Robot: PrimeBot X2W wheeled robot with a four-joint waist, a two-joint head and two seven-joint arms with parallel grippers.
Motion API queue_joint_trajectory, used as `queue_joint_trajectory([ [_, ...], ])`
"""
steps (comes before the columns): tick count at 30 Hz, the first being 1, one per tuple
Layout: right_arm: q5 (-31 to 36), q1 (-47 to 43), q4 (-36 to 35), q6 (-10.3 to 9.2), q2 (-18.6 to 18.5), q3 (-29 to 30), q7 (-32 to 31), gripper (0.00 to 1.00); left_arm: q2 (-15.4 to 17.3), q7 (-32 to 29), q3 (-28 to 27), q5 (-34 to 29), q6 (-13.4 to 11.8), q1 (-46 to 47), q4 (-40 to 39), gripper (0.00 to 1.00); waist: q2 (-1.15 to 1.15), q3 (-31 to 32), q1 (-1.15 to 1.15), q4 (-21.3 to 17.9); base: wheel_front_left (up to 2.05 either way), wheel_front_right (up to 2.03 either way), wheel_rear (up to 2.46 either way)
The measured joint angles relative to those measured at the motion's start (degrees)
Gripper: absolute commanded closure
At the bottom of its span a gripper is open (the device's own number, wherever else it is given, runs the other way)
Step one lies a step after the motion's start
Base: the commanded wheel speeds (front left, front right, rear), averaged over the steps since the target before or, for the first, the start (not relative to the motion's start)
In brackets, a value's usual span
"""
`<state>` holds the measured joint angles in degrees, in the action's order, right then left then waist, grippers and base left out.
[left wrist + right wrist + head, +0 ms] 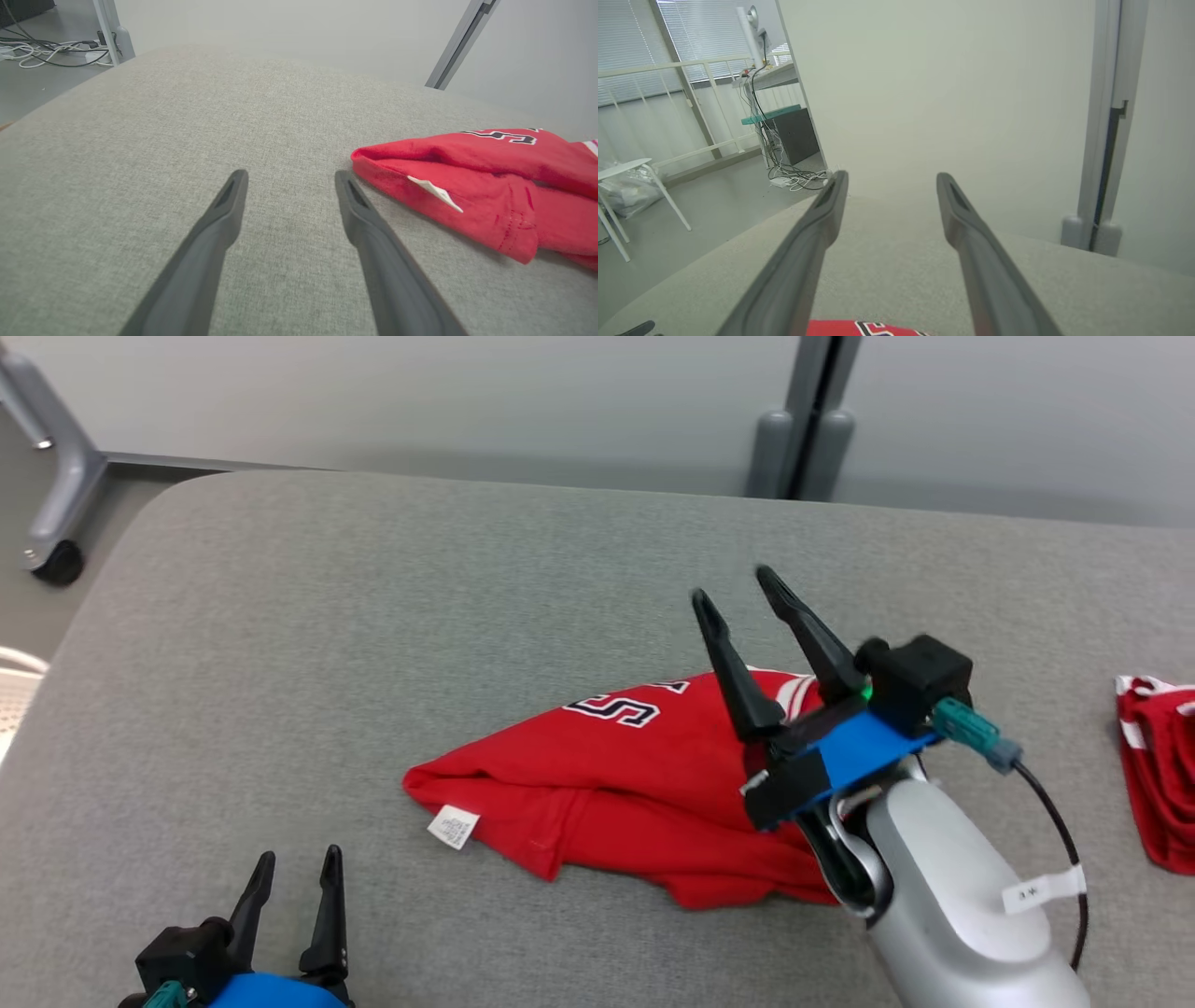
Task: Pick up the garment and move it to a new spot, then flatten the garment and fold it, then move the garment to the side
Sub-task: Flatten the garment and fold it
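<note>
Garment [635, 793] lies on the table [373, 616], right below my right pincer [733, 586], w/ tips past its far edge. From my left pincer [299, 855] it's fwd & to the right, not touching. 2nd cloth [1158, 775] sits well right of my right pincer, same table.

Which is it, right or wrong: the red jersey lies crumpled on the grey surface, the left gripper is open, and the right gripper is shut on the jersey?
Wrong: the head view shows the right gripper open, holding nothing. The red jersey and left gripper are as said.
</note>
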<state>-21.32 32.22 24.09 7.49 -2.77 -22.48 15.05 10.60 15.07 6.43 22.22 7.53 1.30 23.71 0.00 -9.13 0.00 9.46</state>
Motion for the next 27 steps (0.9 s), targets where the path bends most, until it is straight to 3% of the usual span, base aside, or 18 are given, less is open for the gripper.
queue_joint_trajectory([
  [5, 6.0, -6.2, 2.1, -0.01, -0.1, 5.7, 0.0, 0.00, 0.2, 0.0, -0.2, 0.1, 0.0, 0.1, -1.1, 0.00, 0.00, -0.4, 0.00, -2.9, 0.00, 0.00, 0.00],
  [11, 9.7, -14.3, 4.3, 0.00, -0.1, 7.6, 0.0, 0.00, 0.4, 0.0, -0.2, 0.1, 0.0, 0.1, -1.6, 0.00, 0.00, -0.3, 0.00, -4.8, 0.00, 0.00, 0.00],
  [25, 8.5, -19.0, 8.8, 0.00, 0.0, 7.2, 0.0, 0.00, 0.7, 0.0, 0.3, 0.1, 0.0, -0.1, -1.5, 0.00, 0.00, 0.1, 0.00, -4.1, 0.00, 0.00, 0.00],
  [26, 8.4, -19.0, 9.1, 0.00, -0.1, 7.0, 0.0, 0.27, 0.7, 0.0, 0.3, 0.1, 0.0, -0.1, -1.4, 0.00, 0.00, 0.2, 0.00, -4.0, 0.00, 0.00, 0.00],
  [27, 8.3, -19.1, 9.3, 0.00, 0.0, 6.9, 0.0, 0.66, 0.6, 0.0, 0.3, 0.1, 0.0, -0.1, -1.4, 0.00, 0.00, 0.3, 0.00, -3.9, 0.00, 0.00, 0.00],
])
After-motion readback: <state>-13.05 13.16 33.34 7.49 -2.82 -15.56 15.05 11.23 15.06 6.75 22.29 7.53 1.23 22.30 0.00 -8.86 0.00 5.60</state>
